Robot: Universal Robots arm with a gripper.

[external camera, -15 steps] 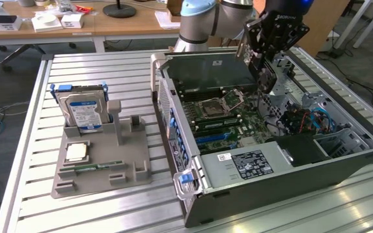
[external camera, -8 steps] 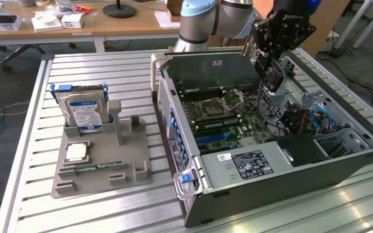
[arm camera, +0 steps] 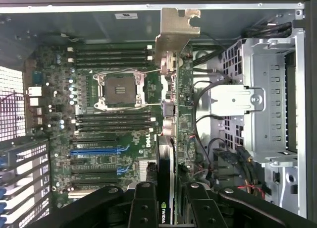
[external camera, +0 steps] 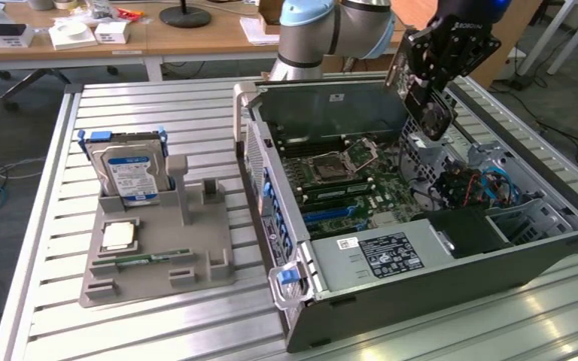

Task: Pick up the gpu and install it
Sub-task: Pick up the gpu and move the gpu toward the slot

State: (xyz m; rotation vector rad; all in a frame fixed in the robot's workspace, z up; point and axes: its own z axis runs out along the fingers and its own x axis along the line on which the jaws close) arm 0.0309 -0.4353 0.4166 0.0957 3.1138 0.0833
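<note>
Fingers (arm camera: 143, 208) of the gripper (external camera: 430, 84) pinch the gpu (external camera: 433, 114) between them, one on each flat face. It hangs upright above the open computer case (external camera: 420, 263), over the motherboard's (external camera: 354, 184) far part, toward the exterior view's right.

**rigwatcher:** The gpu (arm camera: 178, 109) had a bare silver metal bracket with a slight sheen, and its green circuit board looked pretty dull. Shroud was black plastic.

**benchnoob:** Yeah, and the gripper (arm camera: 169, 186) was matt black, with visible bolts and joints. The case (external camera: 450, 271) was grey sheet metal with a flat finish, plus a blue plastic latch (external camera: 287, 274).

**rigwatcher:** The table (external camera: 168, 331) was ribbed aluminium, fairly shiny. The holder (external camera: 144, 282) looked like matt grey plastic.

**benchnoob:** The hard drive (external camera: 129, 169) was silvery metal with a glossy label. The desk (external camera: 199, 41) behind was smooth wood.
</note>
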